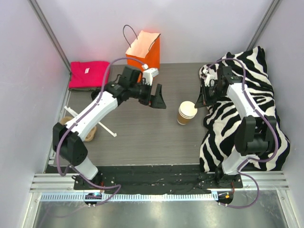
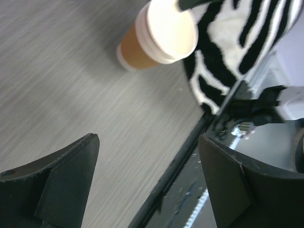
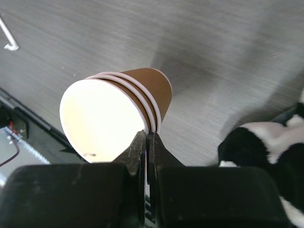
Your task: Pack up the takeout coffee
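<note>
I work on a grey wood-grain counter (image 1: 142, 137) boxed in by plain pale walls (image 1: 190, 28) at the back and both sides. A metal rail (image 1: 42, 183) runs along the near edge, where my two arms are bolted. The coffee cup (image 1: 186, 112) stands right of the counter's middle, its mouth open, white inside, three rims stacked at the top. It is just beside a zebra-striped cloth (image 1: 259, 61) that covers the right side. My right end effector (image 3: 147, 137) is pressed together on the cup's rim, one finger over the mouth and one outside. My left end effector (image 1: 158, 100) hangs spread wide above the counter, left of the cup and apart from it. An orange paper bag (image 1: 145, 50) stands upright at the back wall. A folded pink cloth (image 1: 89, 74) lies in the back left corner. A brown cardboard tray (image 1: 91, 134) sits by the left edge, partly hidden under my left arm.
</note>
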